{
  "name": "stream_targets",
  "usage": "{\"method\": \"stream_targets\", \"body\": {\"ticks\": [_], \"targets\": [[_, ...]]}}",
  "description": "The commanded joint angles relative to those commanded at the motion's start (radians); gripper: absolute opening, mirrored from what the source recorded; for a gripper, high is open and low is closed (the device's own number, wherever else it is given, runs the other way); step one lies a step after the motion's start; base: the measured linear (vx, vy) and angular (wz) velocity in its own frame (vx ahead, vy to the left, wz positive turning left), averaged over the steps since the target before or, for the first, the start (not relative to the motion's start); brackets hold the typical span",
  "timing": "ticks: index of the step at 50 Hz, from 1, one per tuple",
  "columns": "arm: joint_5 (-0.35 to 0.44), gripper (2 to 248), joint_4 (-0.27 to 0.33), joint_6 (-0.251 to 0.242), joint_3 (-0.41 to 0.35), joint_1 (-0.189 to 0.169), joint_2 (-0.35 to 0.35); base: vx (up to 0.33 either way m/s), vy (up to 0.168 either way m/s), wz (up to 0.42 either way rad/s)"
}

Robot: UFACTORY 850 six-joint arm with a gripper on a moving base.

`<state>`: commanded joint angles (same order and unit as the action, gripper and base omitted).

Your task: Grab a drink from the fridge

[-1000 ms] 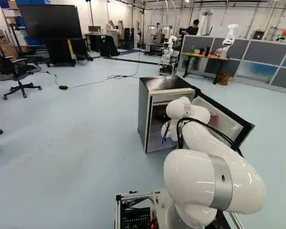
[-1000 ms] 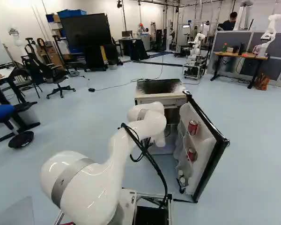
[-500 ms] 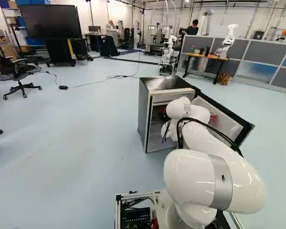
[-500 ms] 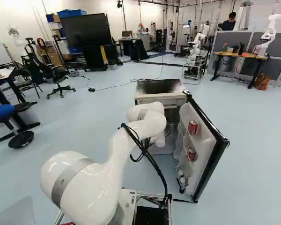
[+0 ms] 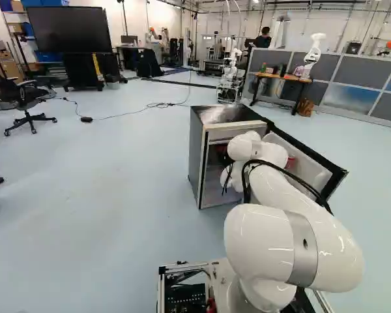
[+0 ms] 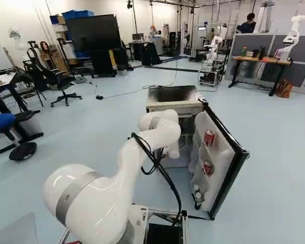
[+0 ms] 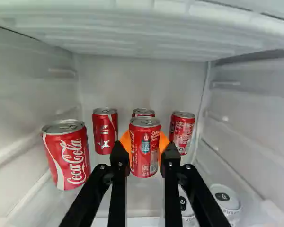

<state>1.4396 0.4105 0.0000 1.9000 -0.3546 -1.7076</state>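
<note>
The gripper has one red can clamped between its two orange pads – they touch it from two sides. This can is upright, inside the fridge, under a shelf. Ahead of the gripper, behind the held can, stand three more red cans; another can stands beside one finger. Lower than the gripper, near its fingers, are two pale containers (their kind I cannot tell). The door is open beside the arm – it carries two red drinks.
</note>
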Motion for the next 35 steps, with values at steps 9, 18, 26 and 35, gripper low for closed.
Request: {"method": "stream_targets", "body": {"ticks": [9,18,26,35], "targets": [[0.000,78,0.000,0.000,-0.035,0.000,0.034,0.000,0.000,0.000],[0.000,78,0.000,0.000,-0.053,0.000,0.052,0.000,0.000,0.000],[0.000,78,0.000,0.000,-0.079,-0.001,0.068,0.000,0.000,0.000],[0.000,78,0.000,0.000,-0.141,-0.003,0.103,0.000,0.000,0.000]]}}
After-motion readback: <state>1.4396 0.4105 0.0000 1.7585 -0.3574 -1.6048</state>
